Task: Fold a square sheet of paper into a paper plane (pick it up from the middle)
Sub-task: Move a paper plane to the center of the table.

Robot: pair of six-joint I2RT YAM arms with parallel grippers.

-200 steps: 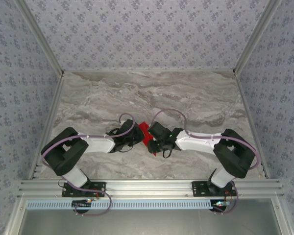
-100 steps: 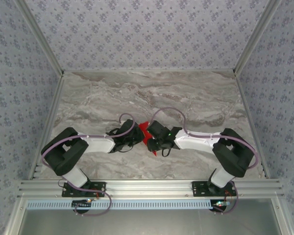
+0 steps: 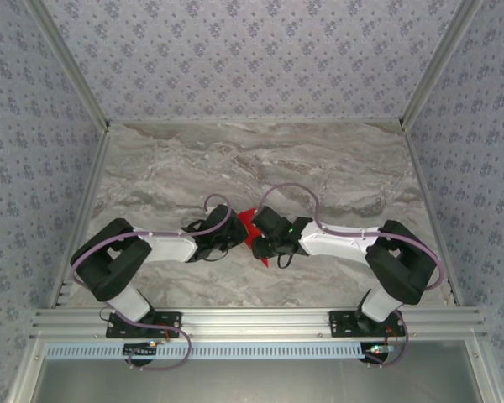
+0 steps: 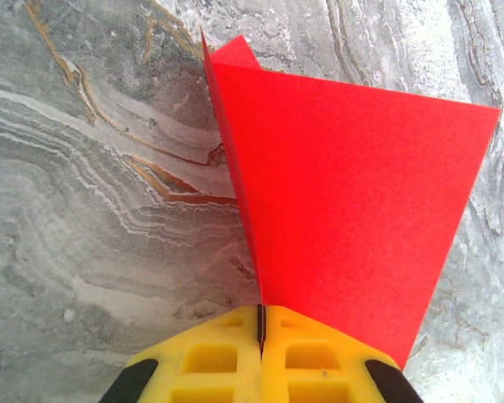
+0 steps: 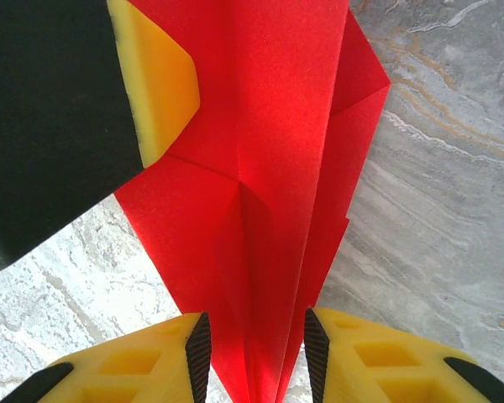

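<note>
The red paper plane (image 3: 250,227), a pointed shape of creased layers, hangs between both grippers just above the marble table (image 3: 235,159), near its middle front. My left gripper (image 4: 260,323) is shut on one edge of it, and a flat red wing (image 4: 353,193) spreads out ahead of the pads. My right gripper (image 5: 256,353) stands open around the plane's narrow creased spine (image 5: 269,185), with its pads slightly clear of the paper. The left gripper's yellow finger (image 5: 160,75) presses the paper at the upper left of the right wrist view.
Patterned walls (image 3: 252,59) enclose the table on three sides. An aluminium rail (image 3: 260,319) runs along the near edge by the arm bases. Both arms (image 3: 168,245) (image 3: 336,243) reach inward and meet at the centre.
The right gripper has shifted slightly left toward the left gripper, and its jaws have eased a little wider. The left gripper still clamps the paper and has not moved.
</note>
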